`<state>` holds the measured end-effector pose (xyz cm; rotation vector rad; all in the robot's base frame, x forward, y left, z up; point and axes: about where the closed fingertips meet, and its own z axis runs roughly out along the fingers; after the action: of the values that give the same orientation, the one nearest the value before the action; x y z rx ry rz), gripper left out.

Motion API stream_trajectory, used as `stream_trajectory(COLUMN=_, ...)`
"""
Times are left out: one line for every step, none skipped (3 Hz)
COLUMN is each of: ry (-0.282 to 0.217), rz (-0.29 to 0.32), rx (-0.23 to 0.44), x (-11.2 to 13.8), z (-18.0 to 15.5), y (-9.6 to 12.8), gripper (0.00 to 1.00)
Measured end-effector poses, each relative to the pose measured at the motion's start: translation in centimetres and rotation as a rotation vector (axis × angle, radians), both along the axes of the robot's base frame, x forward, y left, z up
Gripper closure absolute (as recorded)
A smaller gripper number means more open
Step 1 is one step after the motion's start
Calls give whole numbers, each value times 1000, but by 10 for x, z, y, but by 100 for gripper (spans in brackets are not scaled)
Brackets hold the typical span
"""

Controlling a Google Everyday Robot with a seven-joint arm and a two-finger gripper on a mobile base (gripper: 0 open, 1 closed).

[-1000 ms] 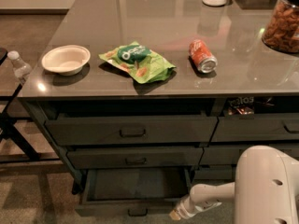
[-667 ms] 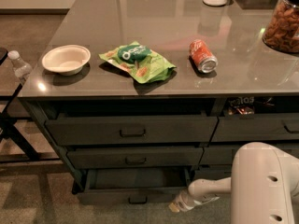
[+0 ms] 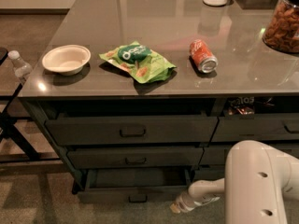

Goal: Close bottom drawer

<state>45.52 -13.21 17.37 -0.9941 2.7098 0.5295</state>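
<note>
The bottom drawer (image 3: 133, 192) is the lowest of the wide dark grey-green stack. It stands partly open, and a strip of its dark inside shows behind the low front with the small bar handle (image 3: 138, 198). My gripper (image 3: 179, 205) is at the end of the white arm (image 3: 252, 185), low down at the drawer front's right end. It is close to or touching the front. I cannot tell which.
On the counter (image 3: 93, 27) lie a white bowl (image 3: 66, 59), a green snack bag (image 3: 138, 61) and a tipped red can (image 3: 202, 56). A nut jar (image 3: 282, 24) stands at the right, a water bottle (image 3: 19, 65) at the left. The drawers above are pulled out slightly.
The bottom drawer has slid inward and its open gap is narrower than one second ago. The gripper has moved back toward the cabinet with the drawer front.
</note>
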Motion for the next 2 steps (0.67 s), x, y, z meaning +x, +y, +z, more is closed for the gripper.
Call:
stream_trajectory(ry=-33, rz=-44, rx=-40, x=22, z=-9, y=-12, gripper=100)
stream_trajectory(ry=-69, rz=-58, rx=-52, x=40, z=-13, y=-15, gripper=100)
